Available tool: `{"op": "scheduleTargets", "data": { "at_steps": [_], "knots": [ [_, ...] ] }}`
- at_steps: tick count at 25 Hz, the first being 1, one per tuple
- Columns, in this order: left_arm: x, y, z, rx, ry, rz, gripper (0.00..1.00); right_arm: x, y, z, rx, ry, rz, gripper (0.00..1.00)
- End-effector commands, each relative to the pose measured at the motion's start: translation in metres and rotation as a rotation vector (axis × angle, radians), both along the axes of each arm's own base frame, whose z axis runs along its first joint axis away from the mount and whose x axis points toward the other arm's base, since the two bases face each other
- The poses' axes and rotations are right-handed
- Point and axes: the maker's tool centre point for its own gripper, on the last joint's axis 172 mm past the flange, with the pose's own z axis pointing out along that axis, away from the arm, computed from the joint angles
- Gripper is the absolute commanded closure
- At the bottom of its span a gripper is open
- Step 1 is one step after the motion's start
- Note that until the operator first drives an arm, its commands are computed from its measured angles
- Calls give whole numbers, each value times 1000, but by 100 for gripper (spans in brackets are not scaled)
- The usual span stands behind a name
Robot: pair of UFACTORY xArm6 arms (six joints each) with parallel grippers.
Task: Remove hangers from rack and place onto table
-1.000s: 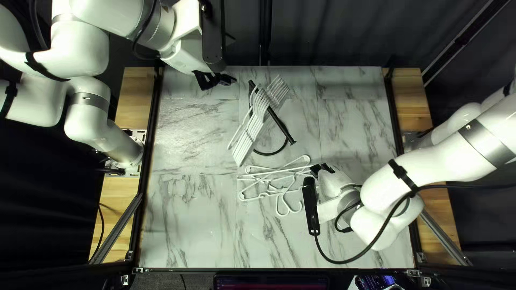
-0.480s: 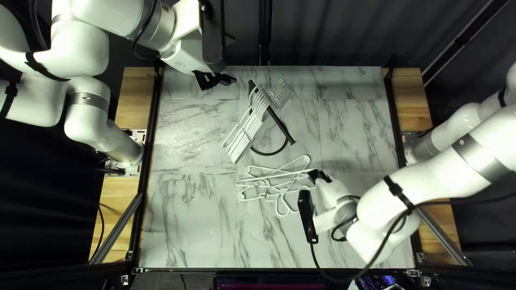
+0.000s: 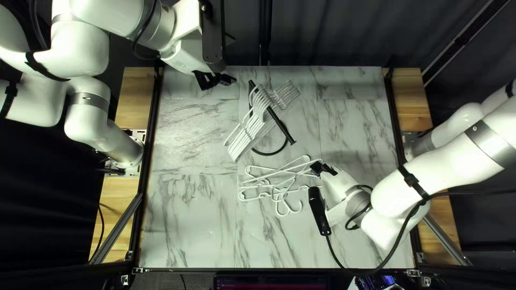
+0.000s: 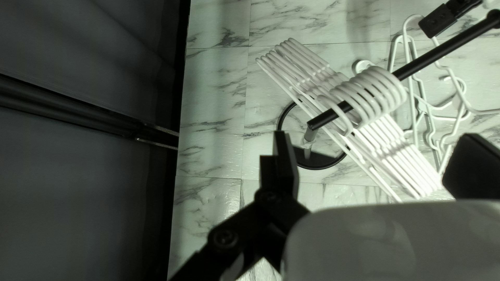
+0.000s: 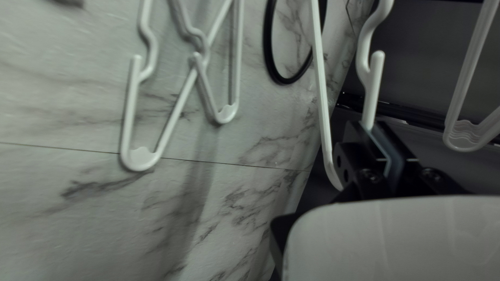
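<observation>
Insp. of R pincer (image 3: 318,167): I find it closed w/ a white hanger (image 5: 322,88) gripped btwn its two fingers. Held hanger is up off the bench (image 3: 193,215), over the loose hangers (image 5: 139,162), nr the middle of the top left view; whether it touches them, I can't tell. Loose ones lie flat, overlapping, on the near side of the rack.

Rack per my obs.: black bar (image 3: 282,127), slanted in plan, over a black ring base (image 3: 269,154) on the bench. Hung hangers (image 3: 260,110), white, remain to be removed; they sit packed close, hooks over the bar.

L pincer (image 3: 219,80): I record it wide, nothing btwn its fingers, above the bench nr the far edge, left of the rack in the top left view. Rack is ahead of it in the left wrist view. Dark curtain (image 4: 78,218) beyond the bench edge.
</observation>
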Motion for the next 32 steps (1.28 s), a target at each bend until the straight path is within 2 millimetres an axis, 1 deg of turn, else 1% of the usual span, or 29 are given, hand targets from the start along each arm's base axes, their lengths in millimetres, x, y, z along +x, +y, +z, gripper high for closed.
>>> {"op": "scheduleTargets", "data": {
  "at_steps": [1, 5, 8, 12, 15, 20, 25, 26, 28, 32],
  "knots": [
    [0, 0, 0, 0, 0, 0, 0, 0, 0, 0, -1, 0, -2, 100],
    [0, 0, 0, 0, 0, 0, 0, -1, -1, 2, -11, 1, -4, 100],
    [0, 0, 0, 0, 0, 0, 0, 3, -3, 6, -11, -20, -31, 100],
    [0, 0, 0, 0, 0, 0, 0, 10, -12, 15, -76, -89, -68, 100],
    [0, 0, 0, 0, 0, 0, 0, 13, -18, 13, -122, -113, -60, 100],
    [0, 0, 0, 0, 0, 0, 0, 9, -19, 0, -140, -137, -9, 100],
    [0, 0, 0, 0, 0, 0, 0, 7, -17, 4, -143, -163, 31, 100],
    [0, 0, 0, 0, 0, 0, 0, 7, -18, 5, -149, -164, 30, 100],
    [0, 0, 0, 0, 0, 0, 0, 2, -26, 9, -186, -163, -8, 100],
    [0, 0, 0, 0, 0, 0, 0, 2, -26, 9, -186, -163, -8, 100]
  ]
}}
